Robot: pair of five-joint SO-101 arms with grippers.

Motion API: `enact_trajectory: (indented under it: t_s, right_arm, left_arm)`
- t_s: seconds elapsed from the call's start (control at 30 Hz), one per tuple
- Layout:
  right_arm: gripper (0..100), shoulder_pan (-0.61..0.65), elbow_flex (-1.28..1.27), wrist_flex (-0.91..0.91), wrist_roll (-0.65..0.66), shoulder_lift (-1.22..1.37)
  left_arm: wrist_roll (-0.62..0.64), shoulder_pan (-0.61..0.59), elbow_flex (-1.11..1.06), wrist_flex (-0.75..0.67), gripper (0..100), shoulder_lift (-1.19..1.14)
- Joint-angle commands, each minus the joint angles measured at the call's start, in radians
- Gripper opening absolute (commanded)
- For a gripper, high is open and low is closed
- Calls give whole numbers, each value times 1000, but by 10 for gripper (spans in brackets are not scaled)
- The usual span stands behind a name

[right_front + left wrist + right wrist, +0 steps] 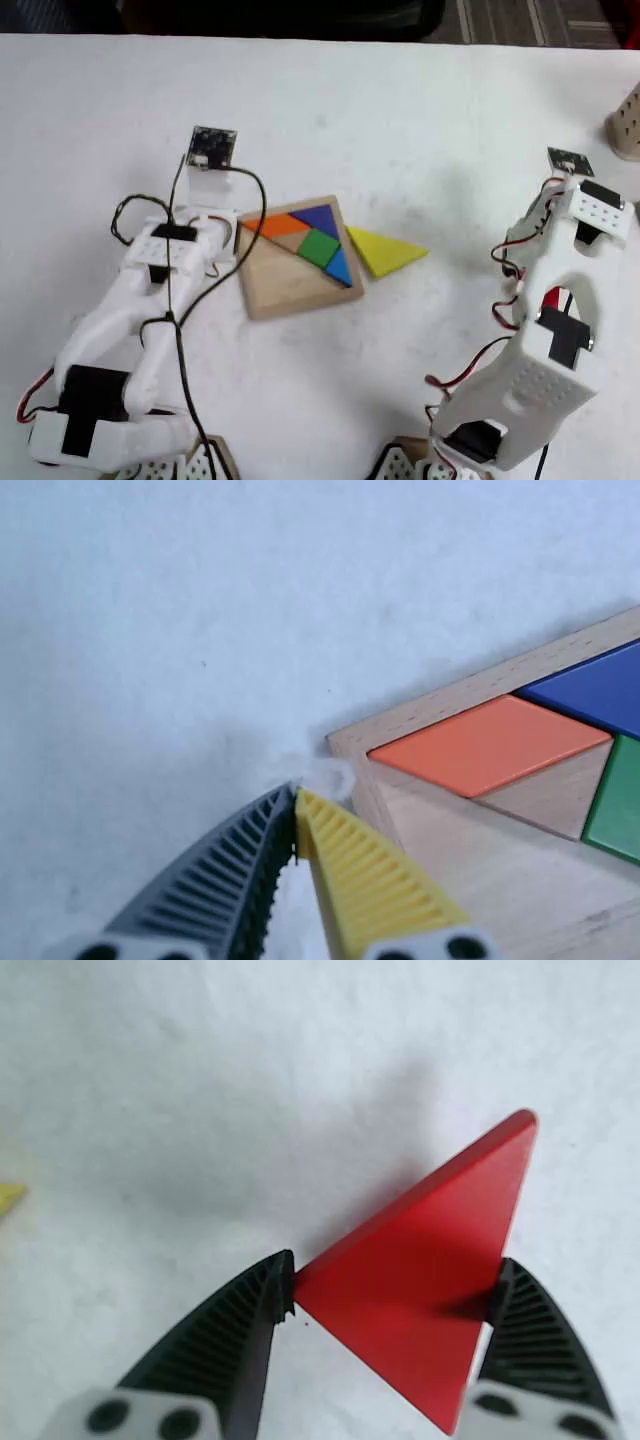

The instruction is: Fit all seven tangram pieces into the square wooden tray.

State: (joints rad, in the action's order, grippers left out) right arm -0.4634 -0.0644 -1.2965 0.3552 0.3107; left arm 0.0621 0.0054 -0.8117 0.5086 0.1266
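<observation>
Right jaws pinch the red triangular piece (420, 1290), well apart from the square wooden tray (275, 290); left jaws, pressed together, sit just beside its corner. Best to carry the triangle level; align it with the bare wood before lowering

No legible print, numbers or signs on wooden tray (280, 285), tangram pieces (318, 247), table (420, 110).

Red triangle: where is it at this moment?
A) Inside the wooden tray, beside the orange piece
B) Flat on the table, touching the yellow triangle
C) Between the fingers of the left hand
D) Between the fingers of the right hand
D: in the right wrist view the red triangle sits between the two fingers of the right hand, which touch it on both sides.
</observation>
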Motion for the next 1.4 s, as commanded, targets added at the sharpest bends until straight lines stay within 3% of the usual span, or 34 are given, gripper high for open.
enact_trajectory:
  t_s: [0.0, 0.2, 0.4, 0.57, 0.7, 0.83, 0.93, 1.07, 1.37]
  right_arm:
    - [233, 45, 18, -51, 12, -96]
    - [233, 173, 20, -137, 5, -153]
    - [233, 420, 20, -182, -5, -240]
    - [235, 662, 23, -174, -106, -265]
    - [236, 831, 38, -154, -281, -262]
    - [236, 935, 52, -125, -431, -262]
    - [236, 997, 52, -76, -450, -262]
    - [235, 1076, 34, -28, -212, -260]
    - [235, 1124, -55, -39, 706, -262]
  left_arm:
    - [-9, -8, 60, -17, 24, 7]
    - [-9, -31, 64, -21, 24, 7]
    - [-9, -81, 92, -21, 24, 2]
    - [-8, -124, 92, -23, 24, 5]
    - [-2, -186, 121, -28, 24, -1]
    - [-2, -203, 124, -26, 24, -1]
    - [-2, -203, 124, -26, 24, -1]
    - [-2, -205, 124, -26, 24, -1]
    - [-2, -205, 123, -28, 24, -1]
